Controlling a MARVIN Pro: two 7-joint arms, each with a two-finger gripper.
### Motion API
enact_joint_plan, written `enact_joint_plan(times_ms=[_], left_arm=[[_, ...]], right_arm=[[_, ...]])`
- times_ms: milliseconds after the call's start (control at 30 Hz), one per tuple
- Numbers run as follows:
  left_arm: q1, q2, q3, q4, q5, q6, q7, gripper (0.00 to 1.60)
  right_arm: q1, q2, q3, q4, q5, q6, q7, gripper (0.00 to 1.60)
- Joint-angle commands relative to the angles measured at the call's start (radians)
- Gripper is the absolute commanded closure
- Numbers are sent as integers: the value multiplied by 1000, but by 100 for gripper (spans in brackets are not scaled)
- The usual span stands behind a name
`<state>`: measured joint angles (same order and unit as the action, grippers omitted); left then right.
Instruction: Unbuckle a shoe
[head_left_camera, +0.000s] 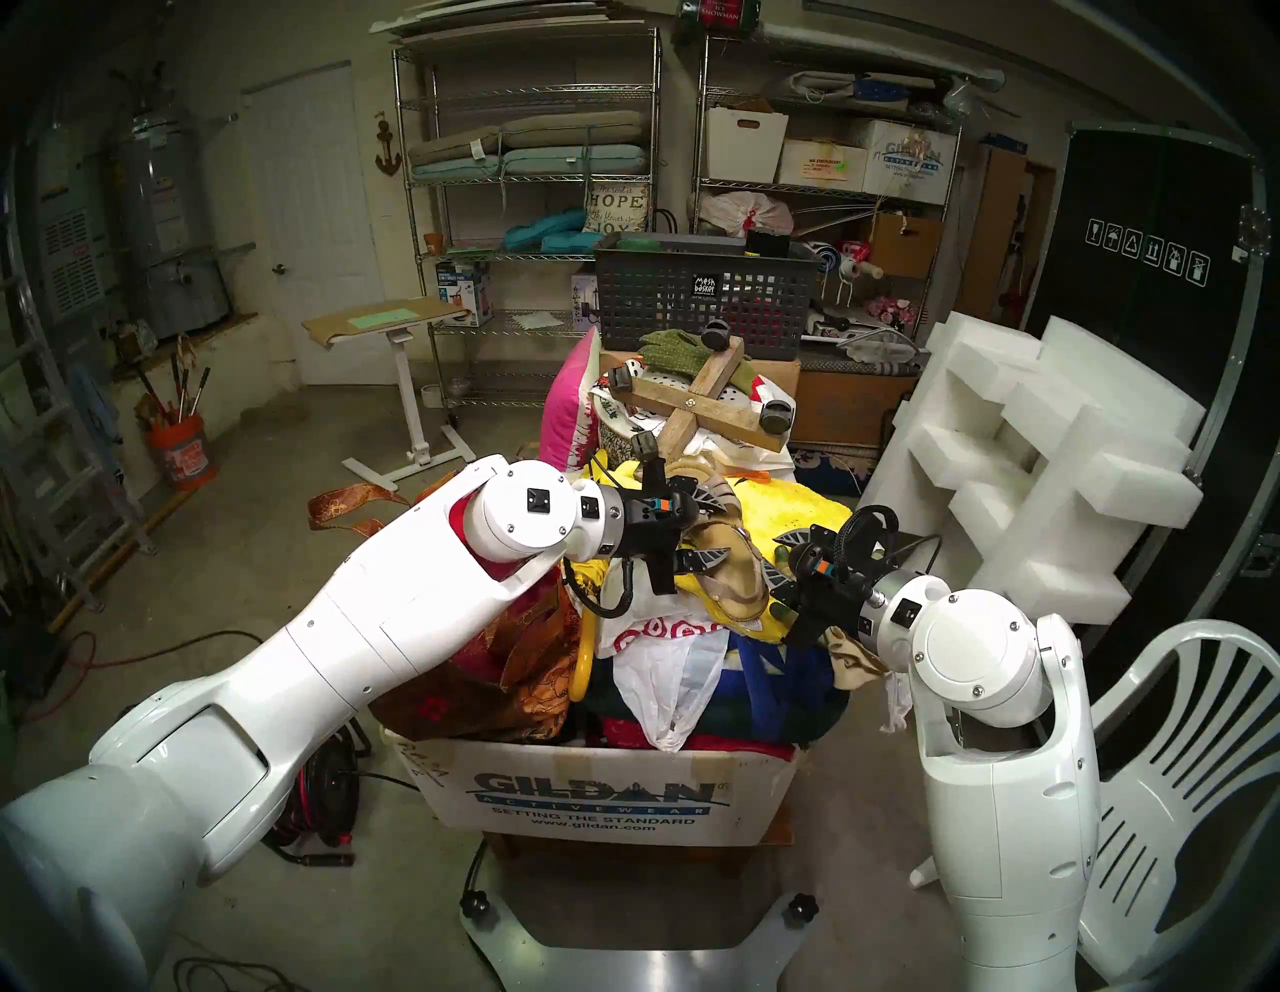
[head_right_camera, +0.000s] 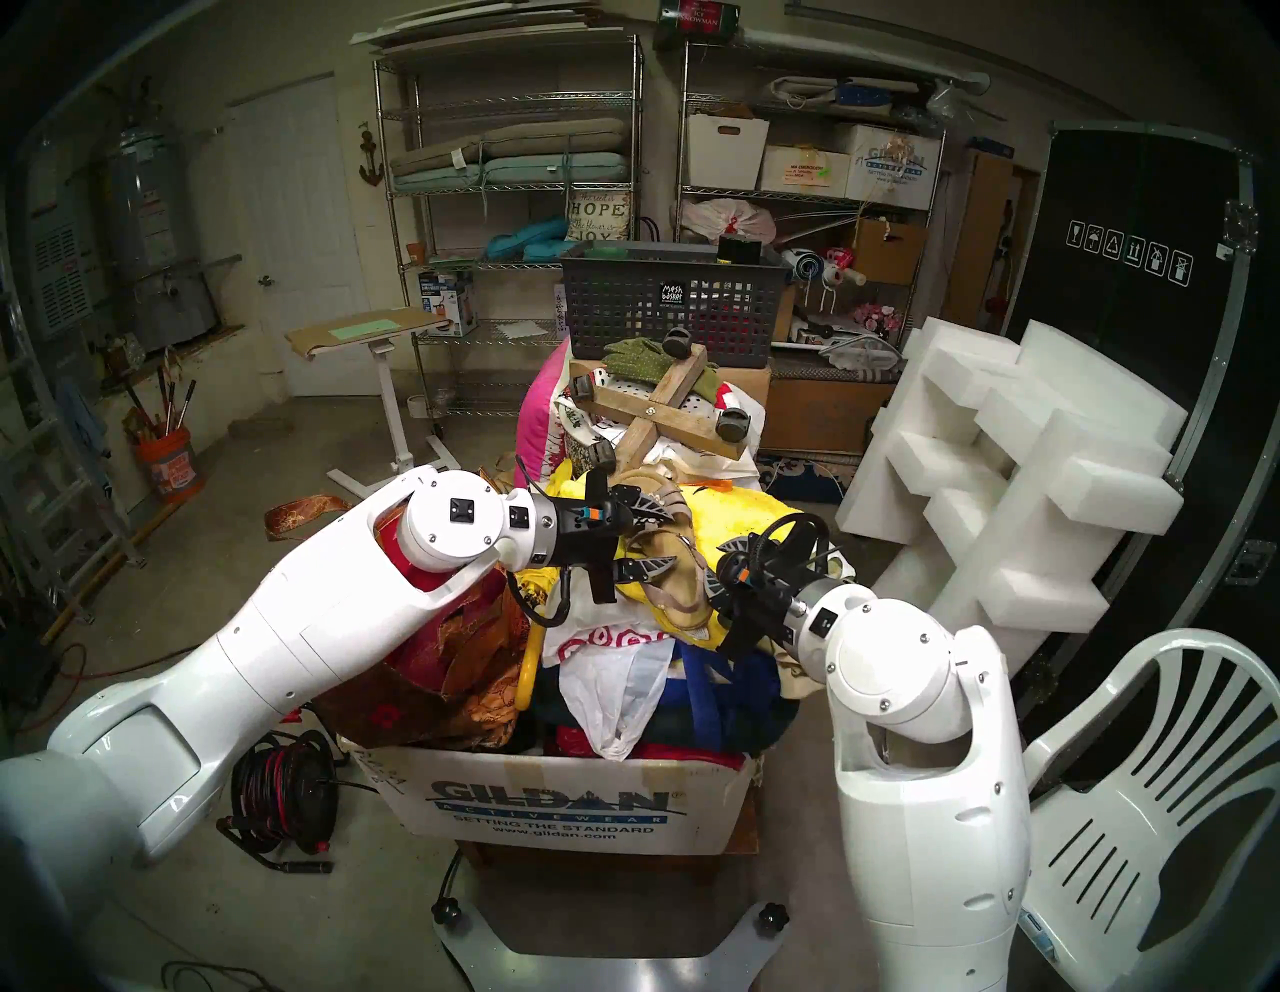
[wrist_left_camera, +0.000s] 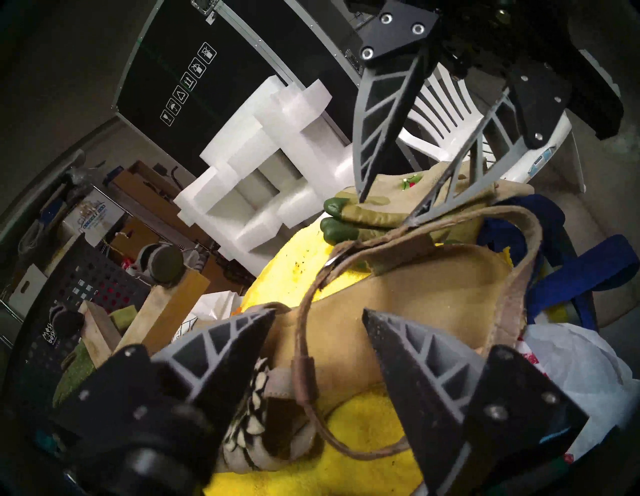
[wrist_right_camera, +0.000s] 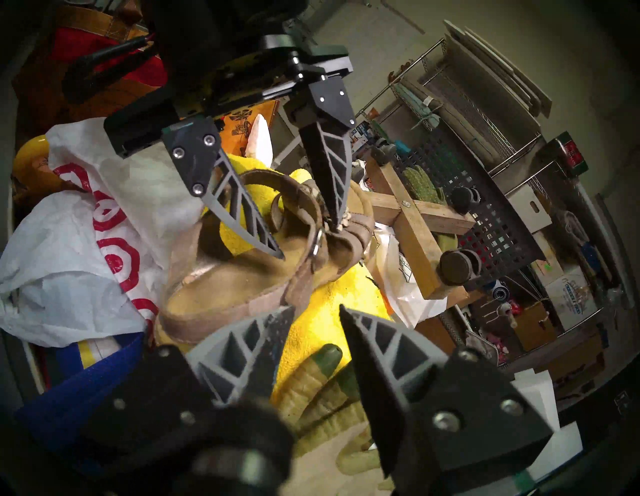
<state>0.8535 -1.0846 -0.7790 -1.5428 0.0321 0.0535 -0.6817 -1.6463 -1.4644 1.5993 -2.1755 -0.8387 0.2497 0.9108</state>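
The sandal (wrist_right_camera: 242, 277) lies on a yellow towel (wrist_right_camera: 318, 304) atop a heaped box (head_left_camera: 609, 796). The left pincer (wrist_right_camera: 304, 239) stands released, jaws straddling the flower end, one tip near the strap ring (wrist_right_camera: 317, 244). The right pincer (wrist_right_camera: 315, 318) is also released, at the heel, just above a glove (wrist_right_camera: 322, 388). Judgement: the sandal is light, its sole fairly stiff, its ankle strap (wrist_left_camera: 304, 332) thin and limp. Pin the sole with one pincer; pinch the strap's free end beside the buckle with the other. The soft pile may yield under pressure.
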Motion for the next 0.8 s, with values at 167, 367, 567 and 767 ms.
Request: enact_joint_plan(times_ms=[167,367,567,767], left_arm=[[33,36,-19,-88,-19,35,10,61],[30,37,-11,-59,-2,32,17,36],[4,32,-21,-55,4,29,19,33],[-5,20,-18,-39,11,17,16,88]], right_arm=[[27,-10,0,-9,8,3,-1,67],[24,-13,3,-12,9,5,-1,61],[20,-13,8,-19,9,8,0,61],[20,-10,9,-20,11,8,6,63]])
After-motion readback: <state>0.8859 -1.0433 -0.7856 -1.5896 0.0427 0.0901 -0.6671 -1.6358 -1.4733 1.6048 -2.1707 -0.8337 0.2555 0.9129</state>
